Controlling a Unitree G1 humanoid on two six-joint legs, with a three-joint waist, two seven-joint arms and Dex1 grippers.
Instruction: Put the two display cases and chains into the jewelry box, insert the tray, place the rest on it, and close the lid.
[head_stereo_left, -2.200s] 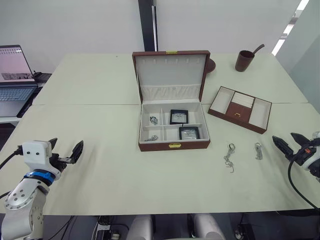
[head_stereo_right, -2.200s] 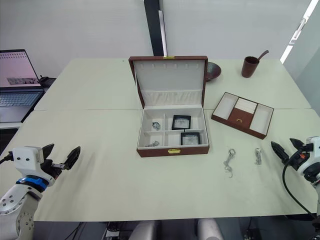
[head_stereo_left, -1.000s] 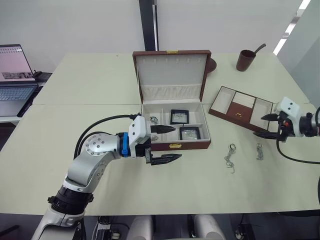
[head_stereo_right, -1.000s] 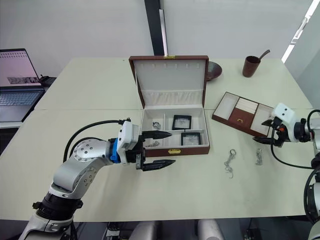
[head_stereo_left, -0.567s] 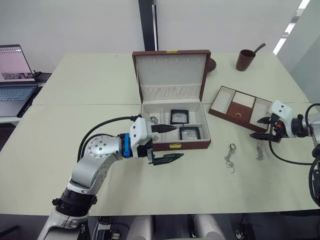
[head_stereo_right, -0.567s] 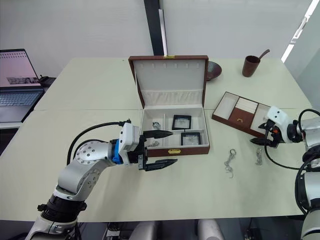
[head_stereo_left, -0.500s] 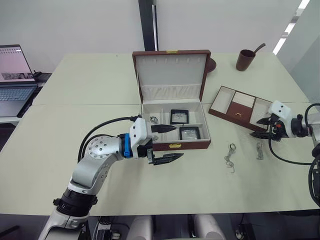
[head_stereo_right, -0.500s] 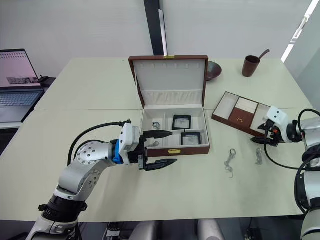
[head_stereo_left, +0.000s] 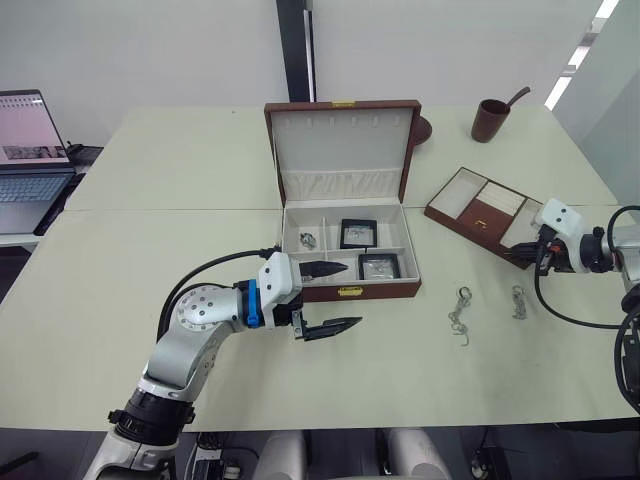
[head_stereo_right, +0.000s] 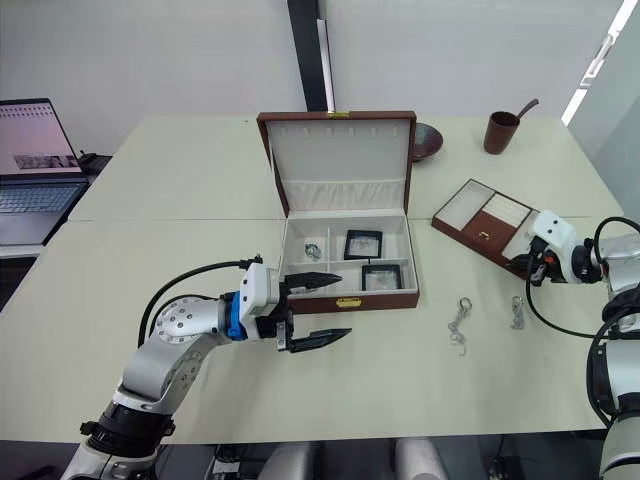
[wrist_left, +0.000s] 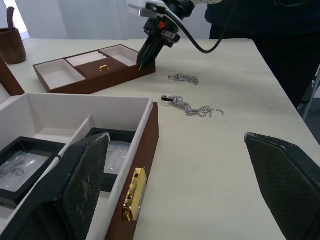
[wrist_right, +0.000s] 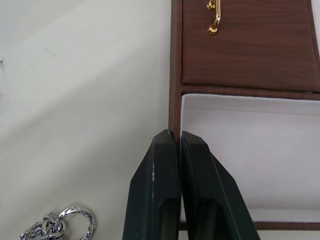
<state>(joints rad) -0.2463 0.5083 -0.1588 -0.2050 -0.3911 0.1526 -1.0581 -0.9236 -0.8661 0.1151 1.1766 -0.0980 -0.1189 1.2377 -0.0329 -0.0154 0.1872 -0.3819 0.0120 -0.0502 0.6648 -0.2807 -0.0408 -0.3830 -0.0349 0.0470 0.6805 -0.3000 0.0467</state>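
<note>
Right wrist view: right hand (wrist_right: 179, 137) pinches the front wall of the tray (wrist_right: 250, 60), fingers pressed on either side of it; head views show the tray (head_stereo_left: 480, 215) right of the jewelry box (head_stereo_left: 345, 255), lid (head_stereo_left: 342, 150) upright; left hand (head_stereo_left: 328, 298) spread before the box front; both display cases (head_stereo_left: 358, 233) lie inside; two chains (head_stereo_left: 459, 312) rest on the pale bench (head_stereo_left: 150, 180) right of the box; laptop (head_stereo_left: 30, 150) far left.

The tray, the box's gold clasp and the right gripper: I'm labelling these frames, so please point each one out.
tray (head_stereo_left: 492, 212), left eye view, brown centre flap.
gold clasp (wrist_left: 132, 200), left wrist view, middle of the clasp.
right gripper (wrist_right: 179, 142), right wrist view, fingertips pinching the tray's wall.
</note>
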